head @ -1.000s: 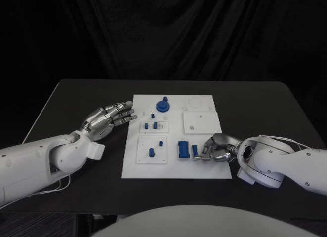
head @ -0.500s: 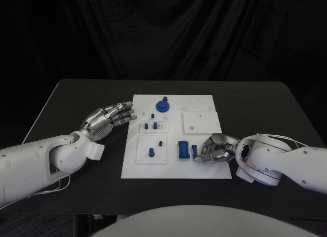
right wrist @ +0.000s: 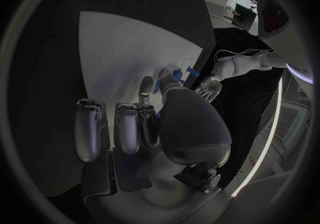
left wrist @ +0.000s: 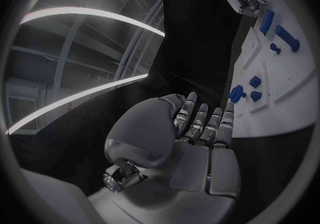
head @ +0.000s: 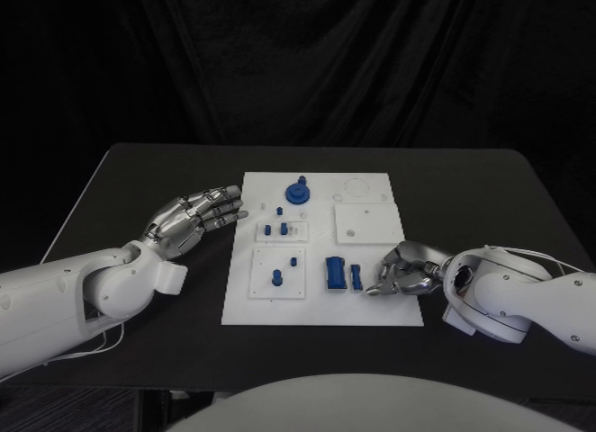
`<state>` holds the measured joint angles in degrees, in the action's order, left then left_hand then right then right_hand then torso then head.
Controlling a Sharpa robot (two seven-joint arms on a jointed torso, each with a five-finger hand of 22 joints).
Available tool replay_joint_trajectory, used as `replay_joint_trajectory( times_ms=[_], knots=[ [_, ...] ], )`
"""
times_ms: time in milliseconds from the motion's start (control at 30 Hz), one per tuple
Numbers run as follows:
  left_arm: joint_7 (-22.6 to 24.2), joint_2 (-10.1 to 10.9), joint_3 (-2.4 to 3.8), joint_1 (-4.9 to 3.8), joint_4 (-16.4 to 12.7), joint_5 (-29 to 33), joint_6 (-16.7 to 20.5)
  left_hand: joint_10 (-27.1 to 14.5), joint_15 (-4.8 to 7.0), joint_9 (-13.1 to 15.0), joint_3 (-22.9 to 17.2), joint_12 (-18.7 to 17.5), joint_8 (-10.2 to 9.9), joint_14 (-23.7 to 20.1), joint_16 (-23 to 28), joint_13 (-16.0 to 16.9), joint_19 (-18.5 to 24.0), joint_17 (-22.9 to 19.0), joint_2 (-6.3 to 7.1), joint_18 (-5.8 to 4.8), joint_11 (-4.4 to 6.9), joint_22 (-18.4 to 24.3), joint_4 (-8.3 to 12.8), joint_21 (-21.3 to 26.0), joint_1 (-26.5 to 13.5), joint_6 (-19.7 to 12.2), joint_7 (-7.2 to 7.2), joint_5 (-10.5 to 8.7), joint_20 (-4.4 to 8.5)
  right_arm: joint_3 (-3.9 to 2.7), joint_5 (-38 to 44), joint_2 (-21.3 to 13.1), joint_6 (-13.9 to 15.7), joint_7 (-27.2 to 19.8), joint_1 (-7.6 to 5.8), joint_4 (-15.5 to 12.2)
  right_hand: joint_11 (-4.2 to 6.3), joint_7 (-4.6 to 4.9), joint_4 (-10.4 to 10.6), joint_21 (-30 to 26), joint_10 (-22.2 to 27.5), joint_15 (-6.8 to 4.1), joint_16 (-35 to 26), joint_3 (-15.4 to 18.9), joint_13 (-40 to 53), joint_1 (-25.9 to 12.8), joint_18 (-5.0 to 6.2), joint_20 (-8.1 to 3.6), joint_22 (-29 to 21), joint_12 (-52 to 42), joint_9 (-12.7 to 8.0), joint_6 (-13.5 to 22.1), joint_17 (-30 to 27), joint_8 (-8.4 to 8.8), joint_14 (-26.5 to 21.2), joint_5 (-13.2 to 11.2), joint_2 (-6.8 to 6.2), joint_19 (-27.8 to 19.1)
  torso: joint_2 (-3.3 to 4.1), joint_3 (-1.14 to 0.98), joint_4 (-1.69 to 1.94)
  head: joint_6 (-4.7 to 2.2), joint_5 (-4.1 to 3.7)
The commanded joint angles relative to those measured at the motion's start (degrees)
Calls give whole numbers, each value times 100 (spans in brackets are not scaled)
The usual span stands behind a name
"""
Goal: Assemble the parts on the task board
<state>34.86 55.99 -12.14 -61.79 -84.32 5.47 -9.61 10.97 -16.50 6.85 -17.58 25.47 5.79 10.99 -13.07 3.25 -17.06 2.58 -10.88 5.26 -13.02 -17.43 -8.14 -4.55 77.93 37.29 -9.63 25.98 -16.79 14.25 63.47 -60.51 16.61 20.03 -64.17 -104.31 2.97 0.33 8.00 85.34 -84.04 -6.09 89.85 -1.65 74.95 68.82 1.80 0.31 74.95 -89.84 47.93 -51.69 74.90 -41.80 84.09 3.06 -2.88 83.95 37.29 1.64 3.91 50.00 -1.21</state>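
Note:
The white task board [head: 376, 310] lies mid-table. On it are a blue round knob [head: 297, 193], small blue pegs [head: 283, 230], a blue block [head: 336, 273] and a small blue part [head: 356, 275] beside it. My right hand [head: 402, 271] sits at the board's right edge, fingers curled, with fingertip and thumb just to the right of the small blue part [right wrist: 165, 81]. My left hand [head: 195, 216] hovers open, fingers spread, just off the board's left edge and level with the pegs. From the left wrist the board [left wrist: 293, 112] and its pegs [left wrist: 237, 95] lie beyond the fingers [left wrist: 203, 122].
Two raised white plates [head: 277, 274] on the board's left half carry blue pieces. A bare square plate [head: 365, 222] sits on its right half. Black table [head: 142, 180] surrounds the board, with dark curtain behind.
My right hand has shifted slightly to the right and turned at the small blue part. The left hand has stayed where it was.

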Motion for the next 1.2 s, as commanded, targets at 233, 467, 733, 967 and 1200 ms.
replay_joint_trajectory(
  times_ms=[233, 467, 733, 967, 1200],
  knots=[
    [295, -83, 7, -183, -146, 19, 334, 127, 37, 20, -102, 95, 66, 0, -40, 11, 305, -2, 84, -101, -98, 252, -7, 95, -90, 92, -30, 108, 19, -9, -1151, -13, 1925, -2022, -379, 129, -109, 150, 876, -1432, -222, 86, -799, 604, 1147, -883, 301, 89, 777, 197, -118, 444, 132, 174, 159, 1062, 535, -333, -82, -19, -19, 0, -57],
    [387, -262, 7, -462, -145, 4, 369, 130, 140, -32, 105, 14, 14, -82, -18, -5, 843, -11, 169, -13, -65, 652, -429, 247, -348, -87, -30, 33, 41, -6, -3231, 202, 2036, -4064, -517, 581, -604, 652, 859, -5145, 3915, 638, -3693, 764, -2063, -937, 780, 558, -735, 2734, -899, 759, -3425, 770, -2500, 1738, 1050, -2651, -254, -51, -85, 0, -26],
    [692, -545, 7, -524, 66, 1, 326, -297, 501, -213, 1139, -641, -250, -752, 681, -64, 1405, -120, -6, 238, 295, 1196, -879, 339, -959, -951, -30, -317, 161, -3, -4460, 452, 897, -5480, -469, 1131, -1884, 881, 879, -8340, 7473, 2219, -6455, 1376, -4241, -857, 192, 1656, -4517, 5876, -2322, 2514, -5175, 2334, -6772, 920, 1020, -7231, -459, -81, -168, 0, 40],
    [1012, -763, 7, -474, 225, -15, 325, -896, 854, -476, 2506, -1535, -387, -1099, 1307, -167, 1615, -258, -296, 403, 1008, 1501, -865, 390, -730, -2112, 613, -975, 366, -3, -4723, 532, 541, -6138, -271, 1409, -781, -387, 893, -8433, 8344, 1609, -8446, 958, -6529, -572, 179, 1658, -6351, 7747, -4171, 4231, -7101, 3753, -8342, 516, 75, -8191, -659, -85, -254, 0, 132],
    [1174, -913, 7, -396, 379, -185, 426, -1077, 955, -539, 3044, -1914, -437, -1099, 1307, -222, 1679, -258, -349, 376, 1412, 1655, -862, 430, -615, -2619, 1084, -1216, 482, -3, -4775, 596, 503, -6330, -110, 1617, -635, -557, 906, -8448, 8368, 1578, -8643, 852, -6996, -606, 194, 1661, -6658, 8053, -4442, 4321, -7320, 3969, -8376, 464, -35, -8245, -803, -103, -311, 0, 223]
  ],
)
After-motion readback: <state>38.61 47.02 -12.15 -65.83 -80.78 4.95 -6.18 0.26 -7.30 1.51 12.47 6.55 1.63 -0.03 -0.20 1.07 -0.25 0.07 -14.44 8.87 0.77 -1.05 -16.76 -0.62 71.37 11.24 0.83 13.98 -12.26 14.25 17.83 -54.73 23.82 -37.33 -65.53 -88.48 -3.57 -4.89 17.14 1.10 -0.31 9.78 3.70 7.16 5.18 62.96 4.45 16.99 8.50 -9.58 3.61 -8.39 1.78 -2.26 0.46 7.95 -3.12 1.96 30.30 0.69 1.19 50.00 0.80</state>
